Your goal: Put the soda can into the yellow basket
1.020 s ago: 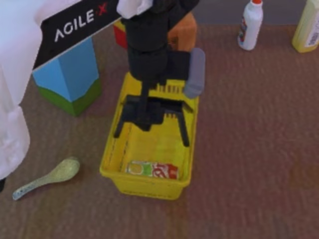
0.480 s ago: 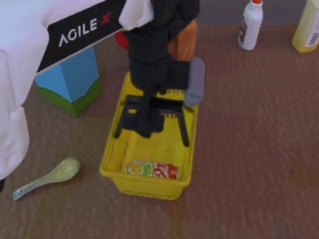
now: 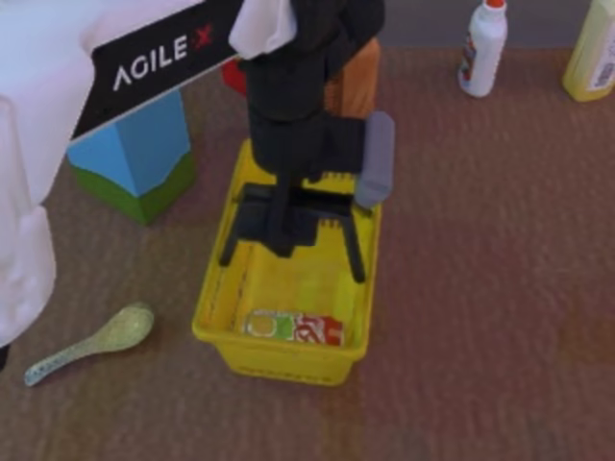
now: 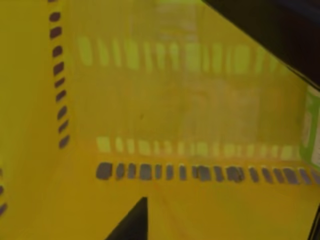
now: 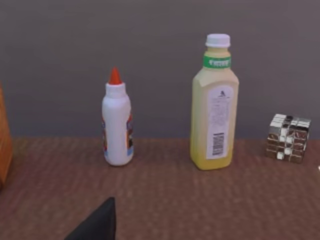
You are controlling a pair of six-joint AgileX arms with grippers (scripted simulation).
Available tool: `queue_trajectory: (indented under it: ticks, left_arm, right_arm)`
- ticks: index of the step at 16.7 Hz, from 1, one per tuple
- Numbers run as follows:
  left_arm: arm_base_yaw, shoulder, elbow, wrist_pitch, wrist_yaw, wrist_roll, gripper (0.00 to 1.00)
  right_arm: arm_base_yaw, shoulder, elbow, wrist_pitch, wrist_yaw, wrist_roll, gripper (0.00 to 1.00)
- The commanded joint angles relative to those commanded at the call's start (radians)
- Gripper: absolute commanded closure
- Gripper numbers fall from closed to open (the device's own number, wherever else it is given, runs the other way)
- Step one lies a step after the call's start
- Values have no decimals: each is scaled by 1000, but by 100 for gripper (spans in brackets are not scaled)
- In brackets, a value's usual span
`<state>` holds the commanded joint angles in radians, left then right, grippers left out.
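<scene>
The soda can (image 3: 293,327) lies on its side inside the yellow basket (image 3: 208,300), against its near end wall. My left gripper (image 3: 292,261) hangs open over the basket's middle, apart from the can and holding nothing. In the left wrist view the basket's slotted yellow wall (image 4: 150,115) fills the picture. A dark fingertip (image 4: 132,222) shows low down, and a strip of the can (image 4: 313,131) shows at the edge. My right gripper (image 5: 200,235) is out of the top view, parked and open, with one fingertip (image 5: 102,222) over the brown table.
A blue and green block (image 3: 135,154) stands left of the basket, with an orange box (image 3: 354,62) behind the basket. A pale spoon (image 3: 96,341) lies at the near left. A white bottle with a red cap (image 3: 480,48), a yellow bottle (image 3: 591,53) and a mirrored cube (image 5: 287,137) stand at the far right.
The left arm has shifted a little over the basket. The can lies still in the same spot.
</scene>
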<state>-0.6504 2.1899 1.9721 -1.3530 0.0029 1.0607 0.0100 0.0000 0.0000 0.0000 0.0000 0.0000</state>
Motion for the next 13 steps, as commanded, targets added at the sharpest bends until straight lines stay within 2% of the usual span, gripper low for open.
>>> queue_trajectory:
  ticks: [8, 13]
  left_arm:
    - [0, 0, 0, 0, 0, 0, 98]
    - [0, 0, 0, 0, 0, 0, 100]
  right_arm:
    - [0, 0, 0, 0, 0, 0, 0]
    - [0, 0, 0, 0, 0, 0, 0]
